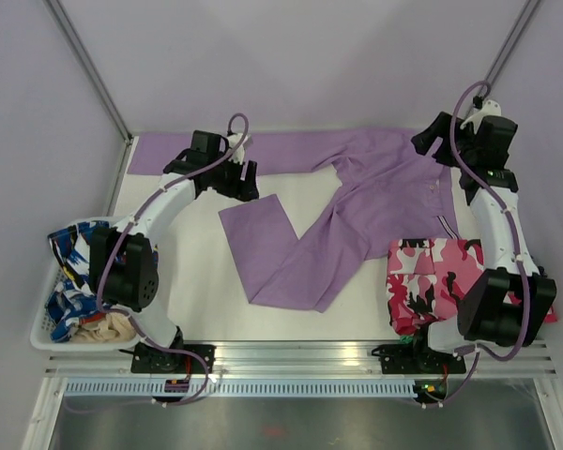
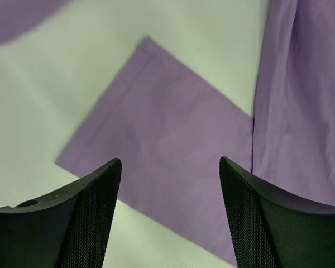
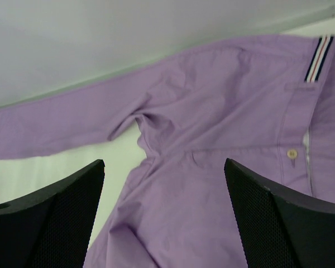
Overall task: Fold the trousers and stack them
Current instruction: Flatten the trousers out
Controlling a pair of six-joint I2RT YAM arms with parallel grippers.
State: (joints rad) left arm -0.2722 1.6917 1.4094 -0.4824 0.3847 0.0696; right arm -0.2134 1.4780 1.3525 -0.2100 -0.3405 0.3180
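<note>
Trousers (image 1: 357,202) lie spread on the counter (image 1: 197,291), leg end below the left claw (image 2: 168,161), waist below the right claw (image 3: 163,162); both gape empty, likely poised to fold.

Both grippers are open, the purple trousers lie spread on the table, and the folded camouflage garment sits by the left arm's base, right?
Not quite: the top view shows the camouflage garment beside the right arm's base. The rest holds.

1 pr trousers (image 1: 375,187), 1 camo garment (image 1: 430,274), 1 laundry basket (image 1: 66,345), 2 robot arms (image 1: 159,211) (image 1: 497,220)
</note>
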